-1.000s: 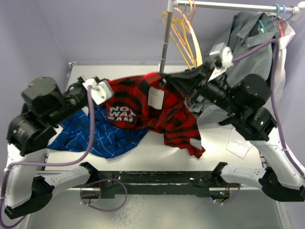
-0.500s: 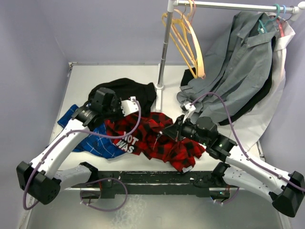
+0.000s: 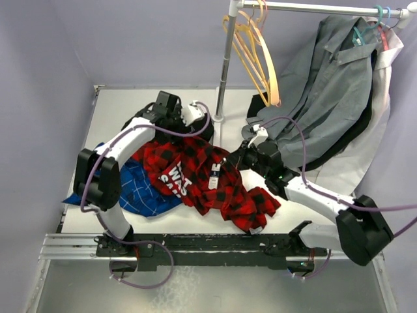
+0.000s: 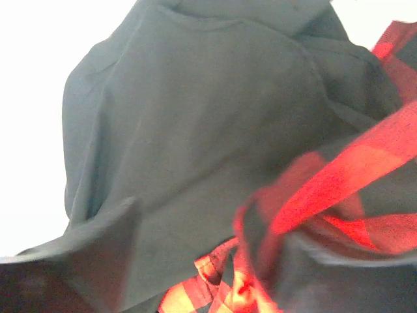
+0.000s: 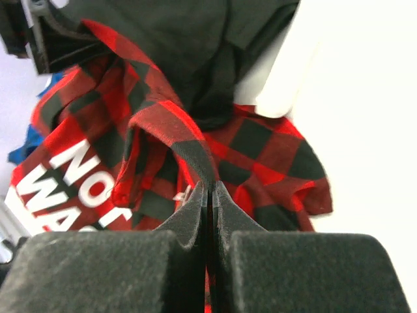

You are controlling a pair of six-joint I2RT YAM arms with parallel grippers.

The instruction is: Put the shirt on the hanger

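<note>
The red-and-black checked shirt lies crumpled on the table, its white lettering toward the left; the right wrist view shows it too. My right gripper is shut on a raised fold of its cloth. My left gripper hovers at the shirt's back edge over a black garment. Its fingers stand apart, open, with a loose strip of red check between them. The hanger's pinkish hook hangs on the rail among tan hangers.
A blue checked shirt lies left of the red one. The rack's pole stands mid-table at the back. A grey shirt and white cloth hang at the right, with a teal hanger above.
The shirt was held up between both grippers and now lies on the table. Both arms came down. The left gripper let go and swung back toward the black garment.
</note>
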